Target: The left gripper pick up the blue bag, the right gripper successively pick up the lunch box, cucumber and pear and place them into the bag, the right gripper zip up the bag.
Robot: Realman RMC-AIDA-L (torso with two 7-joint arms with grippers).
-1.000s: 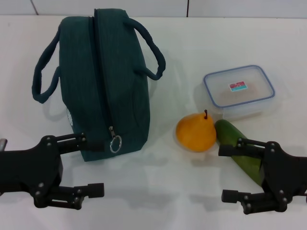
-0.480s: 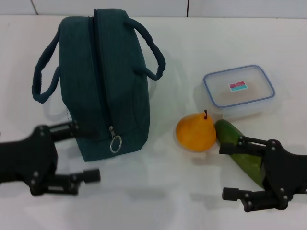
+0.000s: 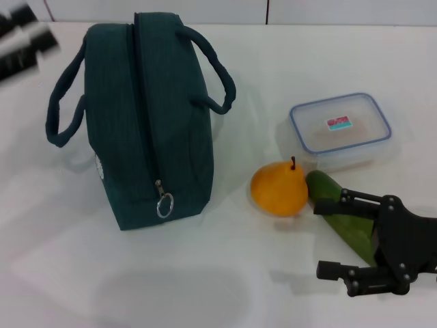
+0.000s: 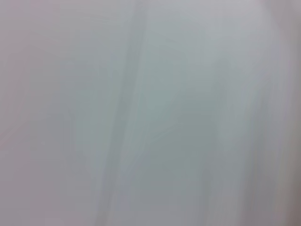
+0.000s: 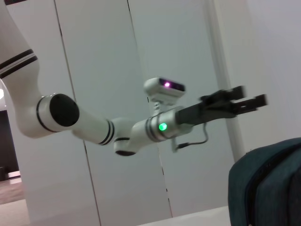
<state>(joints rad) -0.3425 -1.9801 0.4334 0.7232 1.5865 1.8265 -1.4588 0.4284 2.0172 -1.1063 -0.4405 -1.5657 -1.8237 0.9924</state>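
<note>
Head view shows the white table [image 3: 225, 273] carrying the blue bag [image 3: 157, 123], zipped and lying at centre-left. The right gripper [image 3: 328, 239], fingers spread apart, hangs over the cucumber [image 3: 341, 212] near the front right. The lunch box [image 3: 340, 130] sits behind, the pear [image 3: 278, 190] touching the cucumber. The left gripper [image 3: 24, 37], blurred at far left, is raised; I cannot tell its finger state.

A white table [image 3: 225, 273] fills nearly the whole head view, evenly lit with soft shadows. Along the top edge runs a pale wall [image 3: 157, 10] with dark vertical seams. In the right wrist view, tall white panels [image 5: 94, 70] fill the frame.
</note>
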